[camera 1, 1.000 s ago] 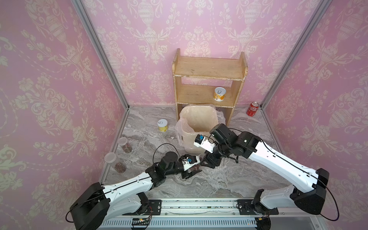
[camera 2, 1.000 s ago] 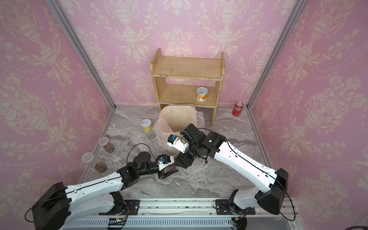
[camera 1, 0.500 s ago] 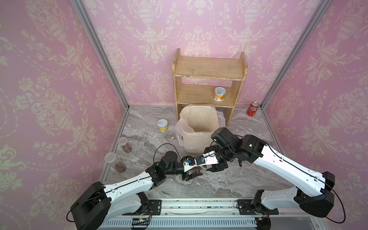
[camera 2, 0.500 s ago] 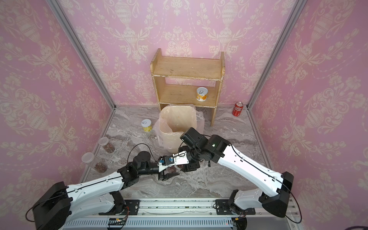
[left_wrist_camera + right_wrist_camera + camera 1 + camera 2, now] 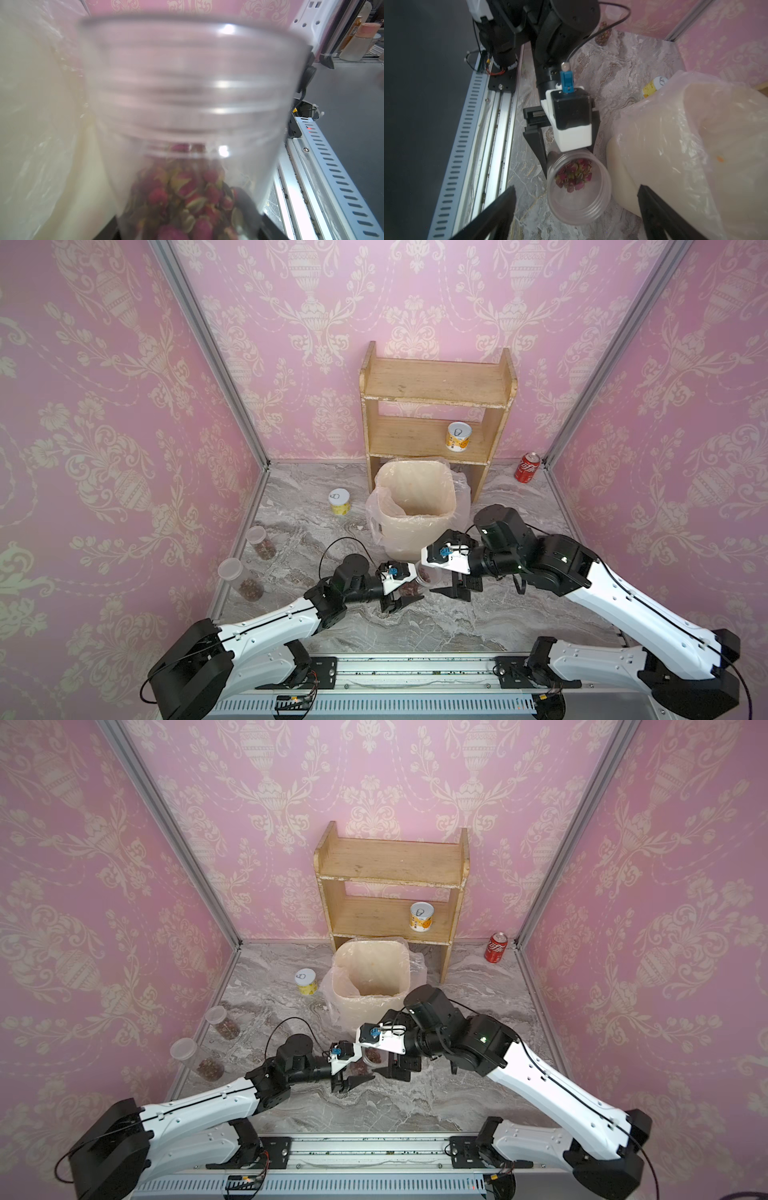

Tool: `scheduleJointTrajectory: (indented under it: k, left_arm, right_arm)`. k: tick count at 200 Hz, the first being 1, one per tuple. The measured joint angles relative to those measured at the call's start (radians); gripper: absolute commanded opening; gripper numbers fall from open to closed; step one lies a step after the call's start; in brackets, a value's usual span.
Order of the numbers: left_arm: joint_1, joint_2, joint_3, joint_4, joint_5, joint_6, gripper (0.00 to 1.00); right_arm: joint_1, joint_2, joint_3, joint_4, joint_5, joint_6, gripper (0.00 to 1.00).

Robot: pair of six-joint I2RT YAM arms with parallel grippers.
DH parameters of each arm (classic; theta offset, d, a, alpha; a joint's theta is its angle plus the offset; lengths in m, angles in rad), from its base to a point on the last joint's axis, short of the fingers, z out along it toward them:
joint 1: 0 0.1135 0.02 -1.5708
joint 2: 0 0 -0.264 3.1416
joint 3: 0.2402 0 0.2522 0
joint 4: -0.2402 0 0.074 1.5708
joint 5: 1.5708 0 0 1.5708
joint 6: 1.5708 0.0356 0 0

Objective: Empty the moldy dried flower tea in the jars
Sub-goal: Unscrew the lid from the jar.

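Jar (image 5: 578, 187) lidless, clamped in left gripper (image 5: 404, 598) beside the bin (image 5: 409, 515) — right gripper (image 5: 456, 591) gapes wide, empty. Next, probably: lift it and tip tea (image 5: 574, 174) over the rim.

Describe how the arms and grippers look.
The left arm and right arm: white shells, black joints and bases. The left gripper and right gripper: black tapered fingers, white camera mount with blue connector. Black cable loops at the left wrist.

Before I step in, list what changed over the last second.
The right pincer rose and turned from beside the bin to face the open jar and spread its jaws wide, empty. The left pincer kept gripping that jar, dried flower tea inside. The two lidded jars stayed put.
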Motion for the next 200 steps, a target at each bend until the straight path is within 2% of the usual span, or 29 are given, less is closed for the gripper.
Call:
scheduleJointTrajectory:
  k: [23,47,93,134,200]
  left_arm:
    - [0.000,0.000,0.000,0.000,-0.021,0.000,0.32]
    - [0.000,0.000,0.000,0.001,-0.037,0.001,0.31]
    - [0.000,0.000,0.000,0.001,-0.076,0.021,0.31]
    - [0.000,0.000,0.000,0.000,-0.095,0.048,0.31]
    - [0.000,0.000,0.011,-0.019,-0.108,0.070,0.31]
  right_arm:
    - [-0.013,-0.062,-0.002,0.036,0.047,0.264,1.00]
    - [-0.037,-0.015,0.063,-0.011,0.135,0.510,1.00]
    - [-0.056,0.148,0.086,-0.086,0.167,0.811,1.00]
    - [-0.055,0.224,0.121,-0.131,0.154,0.938,0.99]
    - [-0.010,0.228,0.134,-0.136,0.138,0.975,0.92]
